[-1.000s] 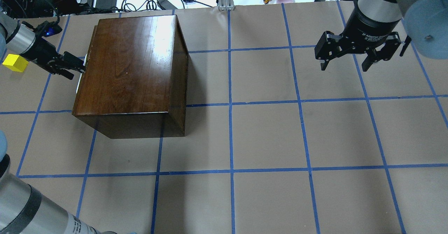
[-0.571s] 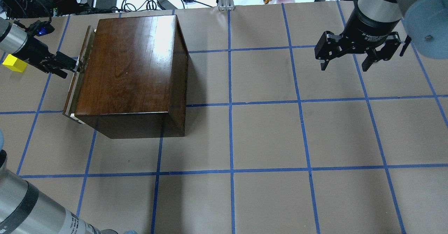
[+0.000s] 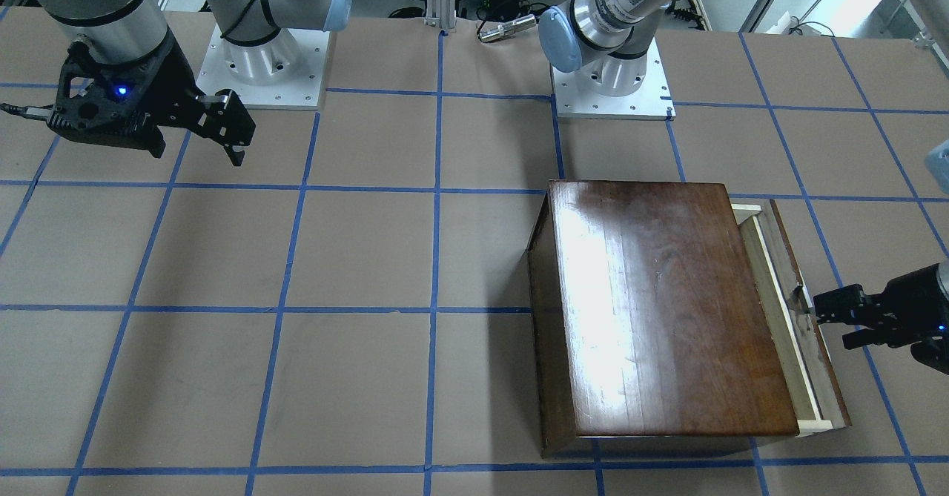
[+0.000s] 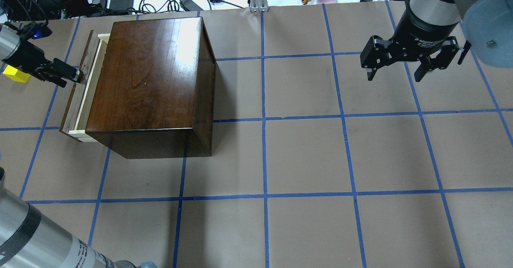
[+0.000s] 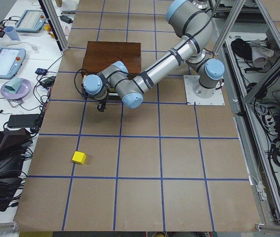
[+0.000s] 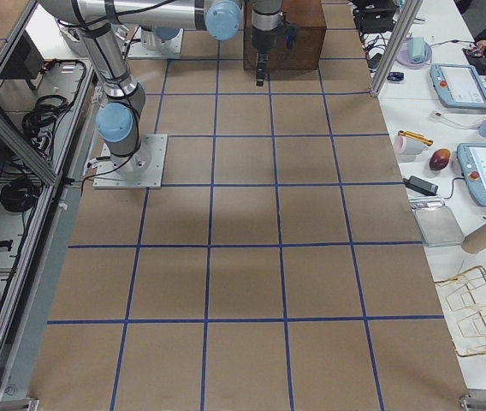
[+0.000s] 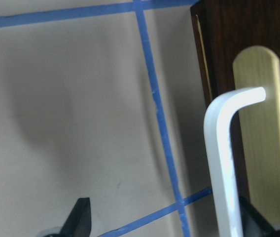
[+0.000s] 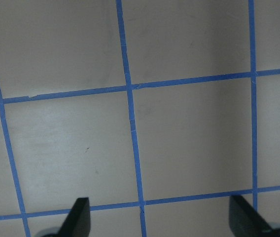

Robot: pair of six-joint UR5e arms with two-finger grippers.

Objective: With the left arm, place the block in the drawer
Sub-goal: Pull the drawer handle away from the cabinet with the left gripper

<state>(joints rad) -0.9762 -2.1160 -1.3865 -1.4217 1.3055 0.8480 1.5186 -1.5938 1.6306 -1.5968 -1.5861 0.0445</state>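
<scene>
We see the drawer (image 4: pixel 75 99) standing partway out of the dark wooden box (image 4: pixel 148 79) on the left side of the overhead view. A narrow strip of its pale tray shows between the brown front panel and the box. The left gripper (image 4: pixel 74 77) sits at that front panel, about midway along it, and the left arm (image 5: pixel 155 74) reaches in from the left edge.

In the left wrist view its fingers (image 7: pixel 81 219) are spread wide at the bottom corners of the frame. The white handle (image 7: pixel 221 163) rises between them, close against the finger at the lower right, and a brass plate (image 7: pixel 263 138) lies behind it on the dark panel. The jaws stand apart rather than pinched together, and we cannot tell whether that finger touches the handle.

The block (image 5: pixel 79 157) lies on the table (image 4: pixel 304 156), outside the drawer. In the overhead view it peeks out at the far left edge, partly hidden behind the left arm's wrist. In the left side view it sits alone in the lower left, well apart from the box.

The right gripper (image 4: pixel 394 75) hangs over the table in the upper right of the overhead view, far from the box, its fingers spread and holding nothing. Its wrist view shows only brown table and blue tape lines (image 8: pixel 130 123) between the two fingertips.
</scene>
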